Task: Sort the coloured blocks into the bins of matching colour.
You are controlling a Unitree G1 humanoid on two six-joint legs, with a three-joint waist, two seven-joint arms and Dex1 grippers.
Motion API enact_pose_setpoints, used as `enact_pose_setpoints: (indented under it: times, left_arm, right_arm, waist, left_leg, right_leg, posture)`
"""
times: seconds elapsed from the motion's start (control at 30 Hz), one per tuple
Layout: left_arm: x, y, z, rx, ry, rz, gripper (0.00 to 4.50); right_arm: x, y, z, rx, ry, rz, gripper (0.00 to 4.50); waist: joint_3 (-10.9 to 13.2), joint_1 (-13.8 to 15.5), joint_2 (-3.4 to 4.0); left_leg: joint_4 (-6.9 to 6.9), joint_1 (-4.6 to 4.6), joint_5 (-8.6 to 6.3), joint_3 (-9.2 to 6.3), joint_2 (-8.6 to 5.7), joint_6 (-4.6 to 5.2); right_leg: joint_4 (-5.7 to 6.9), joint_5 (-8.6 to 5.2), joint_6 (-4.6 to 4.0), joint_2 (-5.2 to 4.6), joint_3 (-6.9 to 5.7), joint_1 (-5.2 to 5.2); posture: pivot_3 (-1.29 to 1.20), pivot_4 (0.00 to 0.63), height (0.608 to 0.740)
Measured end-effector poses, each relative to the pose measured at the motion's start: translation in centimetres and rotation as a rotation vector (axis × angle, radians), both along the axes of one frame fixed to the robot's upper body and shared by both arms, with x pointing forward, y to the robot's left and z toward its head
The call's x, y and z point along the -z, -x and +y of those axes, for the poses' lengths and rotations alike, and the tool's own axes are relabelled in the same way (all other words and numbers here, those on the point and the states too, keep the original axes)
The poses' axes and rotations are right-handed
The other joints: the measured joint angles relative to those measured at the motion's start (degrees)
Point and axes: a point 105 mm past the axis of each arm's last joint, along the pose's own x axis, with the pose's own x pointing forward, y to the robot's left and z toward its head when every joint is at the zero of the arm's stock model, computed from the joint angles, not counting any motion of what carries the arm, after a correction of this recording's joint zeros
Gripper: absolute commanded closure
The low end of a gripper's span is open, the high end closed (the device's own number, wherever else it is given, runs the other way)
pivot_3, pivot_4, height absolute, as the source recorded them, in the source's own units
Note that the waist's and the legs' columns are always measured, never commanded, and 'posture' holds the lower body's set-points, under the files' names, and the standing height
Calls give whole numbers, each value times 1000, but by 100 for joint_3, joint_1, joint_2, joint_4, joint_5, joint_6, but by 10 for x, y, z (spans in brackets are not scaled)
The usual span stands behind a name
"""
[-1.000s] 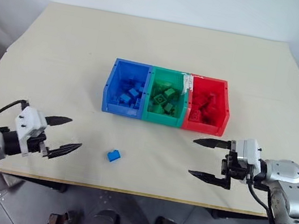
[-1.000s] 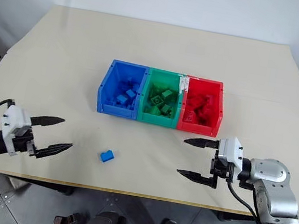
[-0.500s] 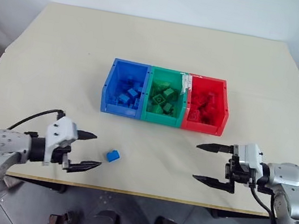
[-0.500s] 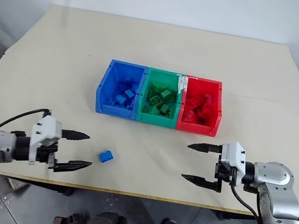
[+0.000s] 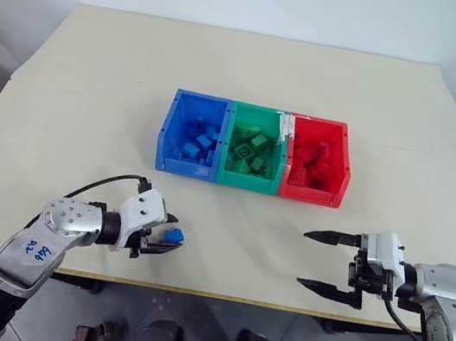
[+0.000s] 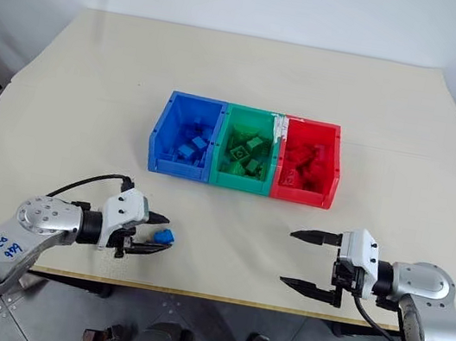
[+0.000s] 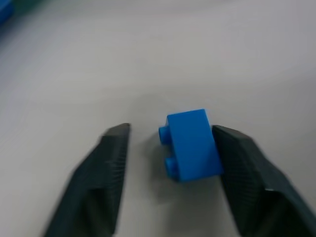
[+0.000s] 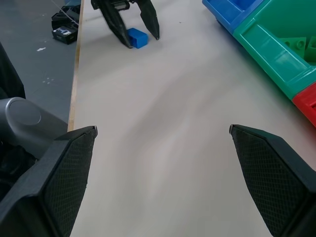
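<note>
Table (image 5: 92,95) carries joined blue bin (image 5: 192,135), green bin (image 5: 253,149) and red bin (image 5: 316,161), all loaded. Left gripper (image 5: 166,237) lies low at 7 o'clock of the bins, jaws narrowed around the loose blue block (image 7: 191,144); one finger touches, the other stands apart. Risk: uneven closing pushes the block sideways. Right gripper (image 5: 324,261) hovers wide, empty.

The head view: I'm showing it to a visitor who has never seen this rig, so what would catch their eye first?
Probably the bins, a bright blue, green and red row at mid-table, each holding bricks of its own colour. Next, the lone blue brick near the front edge, sitting between the fingers of the left gripper, one finger against it and a gap at the other. The right gripper hovers wide open over bare table.
</note>
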Motion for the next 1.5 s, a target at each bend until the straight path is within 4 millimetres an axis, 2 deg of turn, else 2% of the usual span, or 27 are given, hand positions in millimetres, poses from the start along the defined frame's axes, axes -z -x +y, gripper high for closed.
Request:
enact_pose_setpoints:
  times: [0.07, 0.1, 0.23, 0.3, 0.37, 0.43, 0.53, 0.6, 0.7, 0.87, 1.1, 1.23, 1.37, 1.5]
  left_arm:
    - [0, 0, -1, 5, 6, -7, 3414]
    - [1, -1, -1, 6, 10, -10, 3565]
    - [3, -1, 2, 8, 73, -22, 3564]
    - [3, -4, 6, -16, 161, -18, 3564]
    - [-9, -8, 7, -28, 266, -43, 3564]
    - [-35, -16, 6, -14, 357, -126, 3564]
    - [-73, -39, 7, -47, 406, -309, 3564]
    - [-94, -65, 11, -123, 419, -410, 3564]
    - [-102, -90, 10, -181, 448, -433, 3564]
    - [-95, -115, -1, -215, 463, -406, 3564]
    - [-84, -119, 2, -219, 456, -357, 1287]
    - [-85, -104, 10, -151, 407, -391, 29]
    - [-76, -73, 37, -96, 351, -397, 29]
    - [-56, -39, 70, -113, 291, -349, 29]
  right_arm:
    - [1, 0, -1, 5, -1, 5, 0]
    - [1, 1, -1, 8, -1, 6, 0]
    - [-3, -3, 2, 42, -18, -4, 0]
    - [-14, -8, 7, 100, -109, -35, 0]
    - [-22, -11, 11, 144, -171, -55, 0]
    - [-28, -14, 12, 181, -208, -78, 0]
    - [-30, -17, 14, 233, -254, -97, 0]
    - [-28, -19, 15, 270, -284, -114, 0]
    - [-31, -23, 15, 308, -309, -152, 0]
    - [-40, -31, 16, 347, -330, -223, 0]
    - [-42, -34, 16, 355, -313, -261, 0]
    - [-41, -34, 17, 343, -299, -268, 0]
    - [-32, -32, 11, 327, -247, -243, 0]
    - [-23, -31, -1, 290, -171, -203, 0]
  waist:
    - [0, 0, 0]
    - [0, 1, 0]
    - [-5, 1, 8]
    - [-4, -6, 7]
    - [-3, -4, 5]
    - [-2, 25, 4]
    - [-4, 41, 3]
    - [-4, 37, 2]
    - [-4, 3, 2]
    - [-3, -22, 0]
    - [-3, -16, -1]
    - [-2, -22, -1]
    - [-2, -80, -1]
    - [-2, -129, -1]
  left_leg:
    - [0, 0, 0, 0, 0, 0]
    - [0, 1, 0, 0, 0, 0]
    - [1, 3, 0, 0, 1, 0]
    - [1, 1, 1, -1, 3, -1]
    - [2, -3, 1, -2, 3, -1]
    - [8, -8, 1, -11, -1, -1]
    - [9, -5, 1, -9, -6, 0]
    - [9, -4, 2, 0, -12, 0]
    - [8, -5, 2, 1, -31, 1]
    - [5, -6, 2, 3, -32, 1]
    - [4, -7, 3, 3, -30, 1]
    - [3, -8, 2, 0, -17, 1]
    - [-1, -5, 2, 4, 0, 1]
    - [-1, -3, 2, 4, 4, 2]
  right_leg:
    - [0, 0, 0, 0, 0, 1]
    - [0, 0, 0, 0, 0, 1]
    - [1, 0, 0, -2, 0, 2]
    - [2, 0, 0, -1, -1, 0]
    - [3, 0, 0, -1, -2, -2]
    - [3, 0, 1, -3, -5, 0]
    - [7, 1, 2, -2, -5, 2]
    - [7, 2, 3, 2, -5, 0]
    - [8, 2, 3, 3, -5, -1]
    - [7, 1, 3, 5, -6, -6]
    - [7, 1, 3, 6, -5, -6]
    - [6, 1, 3, 6, -5, -7]
    - [4, 1, 2, 7, -5, -8]
    - [3, 1, 2, 4, -4, -7]
  posture:
    - [0, 150, 740]
    - [0, 150, 740]
    - [0, 150, 740]
    - [0, 150, 740]
    - [0, 150, 740]
    - [0, 150, 740]
    - [0, 150, 740]
    - [0, 150, 740]
    - [0, 150, 740]
    - [0, 150, 740]
    - [0, 150, 740]
    - [0, 150, 740]
    - [0, 150, 740]
    - [0, 150, 740]
